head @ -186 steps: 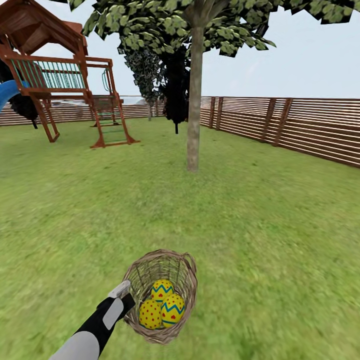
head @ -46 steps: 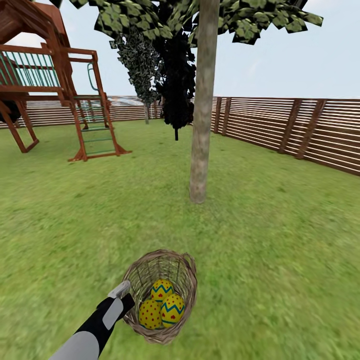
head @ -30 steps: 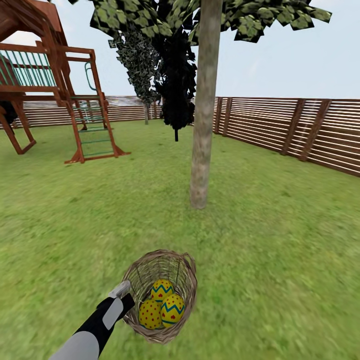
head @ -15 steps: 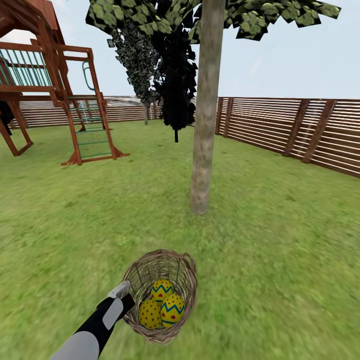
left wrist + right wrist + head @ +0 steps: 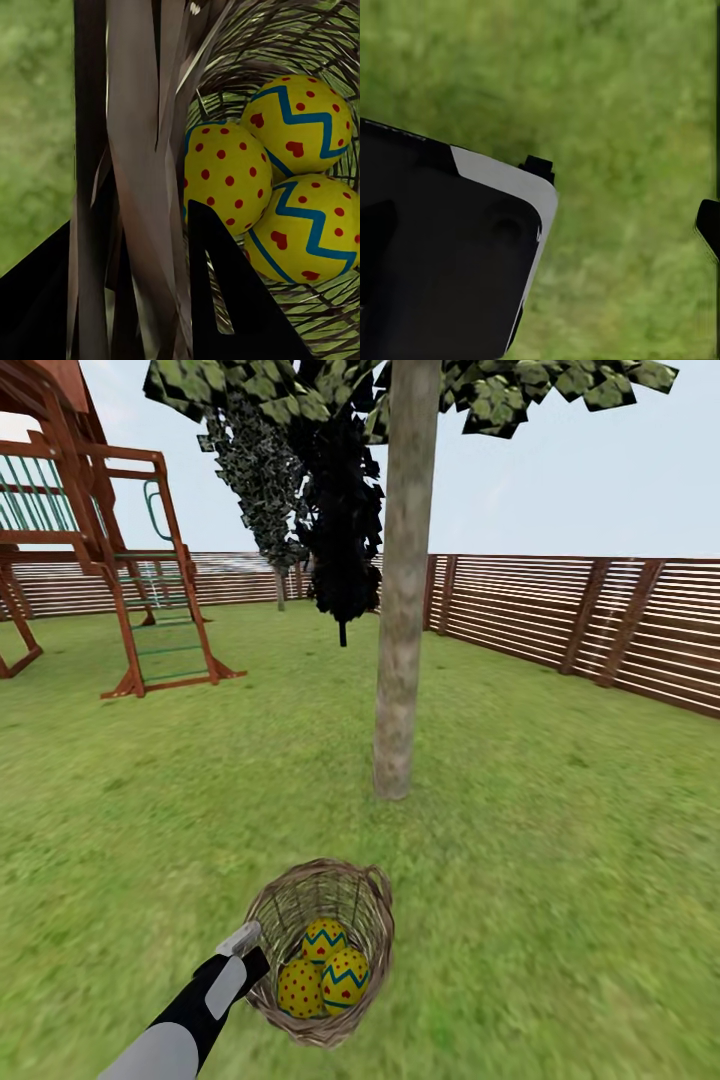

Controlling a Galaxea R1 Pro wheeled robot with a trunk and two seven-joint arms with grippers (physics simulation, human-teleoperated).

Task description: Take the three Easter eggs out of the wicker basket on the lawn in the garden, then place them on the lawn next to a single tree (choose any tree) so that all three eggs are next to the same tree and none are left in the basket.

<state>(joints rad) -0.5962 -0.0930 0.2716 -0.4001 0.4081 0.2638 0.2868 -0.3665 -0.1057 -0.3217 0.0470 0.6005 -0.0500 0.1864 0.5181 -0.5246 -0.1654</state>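
Three yellow Easter eggs (image 5: 325,970) with blue-green zigzags and red dots lie in the wicker basket (image 5: 318,872), which hangs above the lawn (image 5: 560,880). My left gripper (image 5: 250,950) is shut on the basket's left rim. In the left wrist view the eggs (image 5: 225,176) sit close behind the wicker rim (image 5: 135,150), and my left gripper (image 5: 131,217) has a finger on each side of it. The tree (image 5: 398,660), with a thick grey-beige trunk, stands just beyond the basket. A dark fingertip (image 5: 709,223) of my right gripper hangs over grass with nothing in it.
A wooden play set (image 5: 110,560) stands at the far left. A brown slat fence (image 5: 600,620) runs along the right and back. Dark narrow trees (image 5: 340,510) rise behind the trunk. Open grass lies on both sides of the trunk.
The view has moved forward: the tree trunk is nearer and its foot lower in the picture, and the play set has slid left. The basket stays in my left gripper.
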